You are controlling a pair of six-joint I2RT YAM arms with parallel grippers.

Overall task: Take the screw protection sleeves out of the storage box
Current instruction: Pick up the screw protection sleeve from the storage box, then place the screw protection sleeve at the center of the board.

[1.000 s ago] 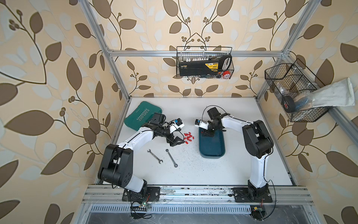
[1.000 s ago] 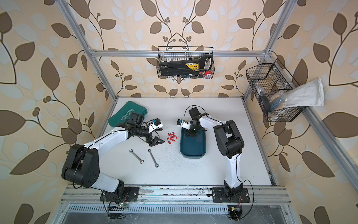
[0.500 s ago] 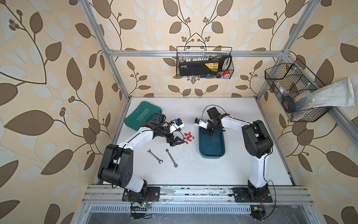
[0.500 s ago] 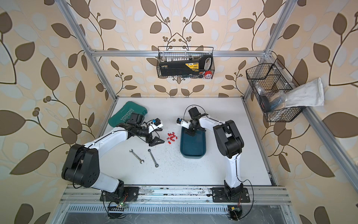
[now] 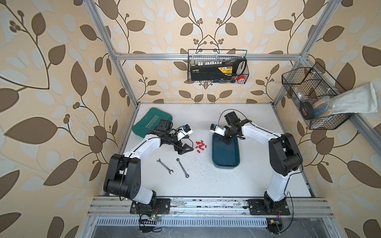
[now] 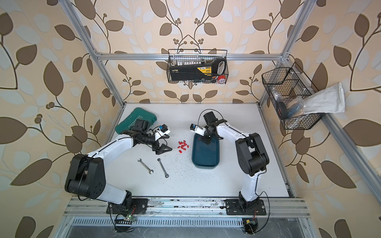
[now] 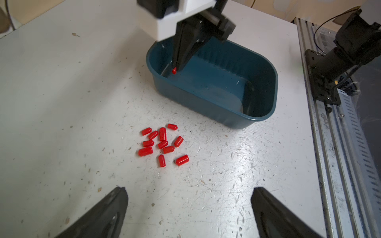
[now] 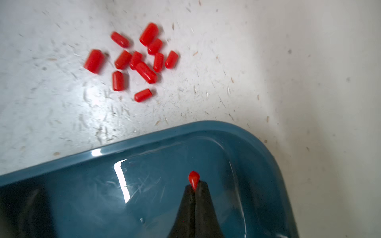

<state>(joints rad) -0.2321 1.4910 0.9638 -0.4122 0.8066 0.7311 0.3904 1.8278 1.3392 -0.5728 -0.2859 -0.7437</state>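
The storage box point(image 5: 225, 165) is a shallow teal tray on the white table, seen in both top views point(image 6: 205, 165). My right gripper point(image 8: 194, 188) reaches into its far left corner, shut on one red screw protection sleeve point(image 8: 193, 178) that sticks out past the fingertips. The left wrist view shows the same pinch point(image 7: 174, 71) just above the box floor. Several more sleeves point(image 5: 200, 145) lie in a loose pile on the table left of the box point(image 7: 255, 118). My left gripper point(image 5: 186, 148) hovers open beside that pile, with nothing between its fingers point(image 7: 115, 202).
Two wrenches point(image 5: 165, 165) point(image 5: 183, 168) lie on the table in front of the left gripper. A green tool case point(image 5: 151, 124) sits at the back left. Black wire baskets hang on the back wall point(image 5: 217, 69) and the right wall point(image 5: 309, 99).
My right gripper has closed on the red sleeve inside the box. The left arm has moved slightly to the left and stays open.
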